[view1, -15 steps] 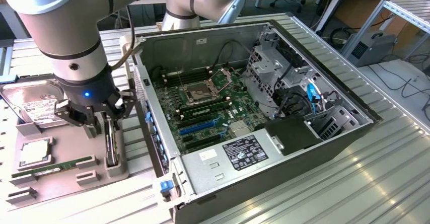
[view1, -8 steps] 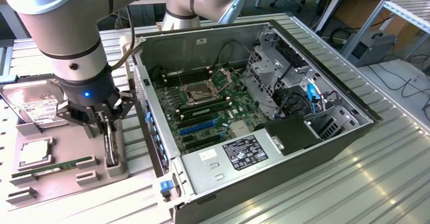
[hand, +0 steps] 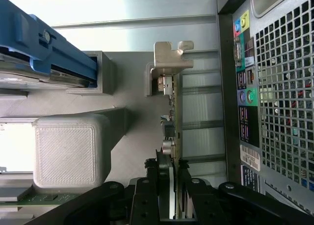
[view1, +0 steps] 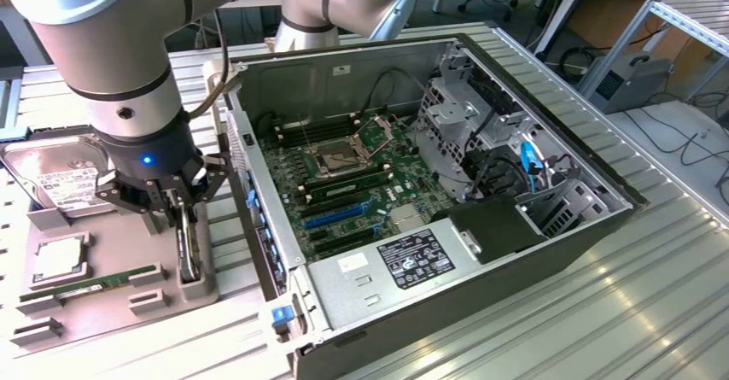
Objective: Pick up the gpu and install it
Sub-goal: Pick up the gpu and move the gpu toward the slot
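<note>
In the wrist view the gripper (hand: 169, 170) has its fingers (hand: 150, 186) pinching the gpu (hand: 172, 122) from both sides. The card stands on edge, its metal bracket (hand: 169, 61) beyond, with the computer case (hand: 274, 87) alongside showing its rear ports. The exterior view adds the grey holder (view1: 108, 316) carrying the gpu, just beside the open case and its motherboard (view1: 353, 184).

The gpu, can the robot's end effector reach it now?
Probably yes: the end effector sits right over the gpu, which stands on edge in the gray holder, and looks closed on it; nothing blocks it.
</note>
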Robot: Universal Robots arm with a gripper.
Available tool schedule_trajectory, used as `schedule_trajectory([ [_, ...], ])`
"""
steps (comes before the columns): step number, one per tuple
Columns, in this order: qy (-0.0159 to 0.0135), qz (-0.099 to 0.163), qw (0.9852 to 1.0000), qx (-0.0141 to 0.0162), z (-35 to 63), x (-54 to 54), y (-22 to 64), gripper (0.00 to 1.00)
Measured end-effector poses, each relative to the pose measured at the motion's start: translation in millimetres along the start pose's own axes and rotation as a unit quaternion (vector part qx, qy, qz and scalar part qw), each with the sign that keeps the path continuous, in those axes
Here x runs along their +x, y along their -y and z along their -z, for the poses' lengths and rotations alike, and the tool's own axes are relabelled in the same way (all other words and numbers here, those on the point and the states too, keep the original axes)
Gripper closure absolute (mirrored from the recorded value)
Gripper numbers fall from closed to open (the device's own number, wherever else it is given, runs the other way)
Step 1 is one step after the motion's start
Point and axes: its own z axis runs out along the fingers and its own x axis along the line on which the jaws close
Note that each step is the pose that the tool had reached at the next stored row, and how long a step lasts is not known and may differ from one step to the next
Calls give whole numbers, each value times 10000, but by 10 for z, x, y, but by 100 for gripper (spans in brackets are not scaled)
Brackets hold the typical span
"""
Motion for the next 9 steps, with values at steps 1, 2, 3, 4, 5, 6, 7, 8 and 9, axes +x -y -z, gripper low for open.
schedule_trajectory([
  [1,1,0,10000,-1,1,0,0,73],
  [2,1,0,10000,-1,2,0,0,73],
  [3,-1,0,10000,0,6,0,0,73],
  [4,-1,0,10000,1,10,0,0,73],
  [5,-1,0,10000,0,13,0,0,73],
  [6,0,0,10000,0,16,0,0,73],
  [7,-1,0,10000,0,18,0,0,73],
  [8,-1,0,10000,0,21,0,0,73],
  [9,-1,0,10000,1,25,0,0,73],
])
